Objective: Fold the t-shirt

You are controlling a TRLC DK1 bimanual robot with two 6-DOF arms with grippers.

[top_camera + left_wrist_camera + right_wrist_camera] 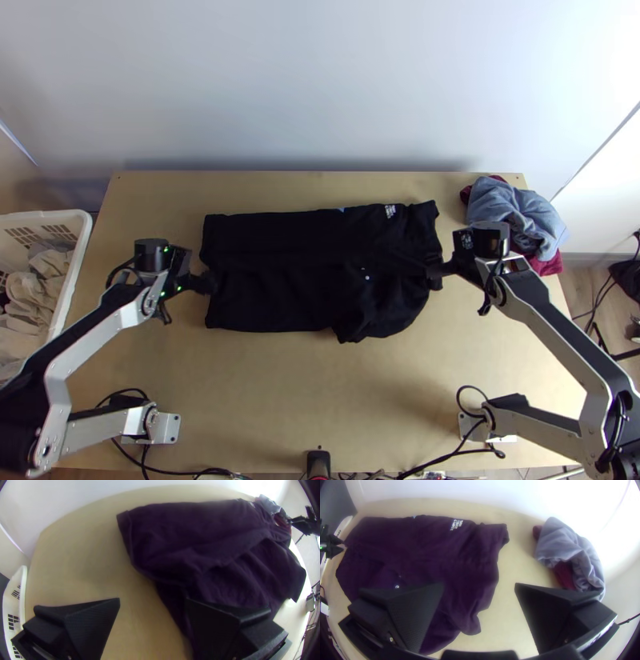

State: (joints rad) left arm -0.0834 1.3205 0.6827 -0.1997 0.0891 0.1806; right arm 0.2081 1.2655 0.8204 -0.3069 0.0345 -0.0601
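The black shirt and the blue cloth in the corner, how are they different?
The black shirt lies mostly wide and flat, but the blue cloth is bunched up. The shirt is dark with white print, while the blue cloth is pale. The shirt is mid-table; the blue cloth covers part of a dark red cloth. Both are wrinkled.

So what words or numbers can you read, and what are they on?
White print on the black cloth t-shirt: too small and blurred to read.
Small round white mark on the same t-shirt: too tiny to read.
Pale marks on the right arm's black wrist housing: too small to read.
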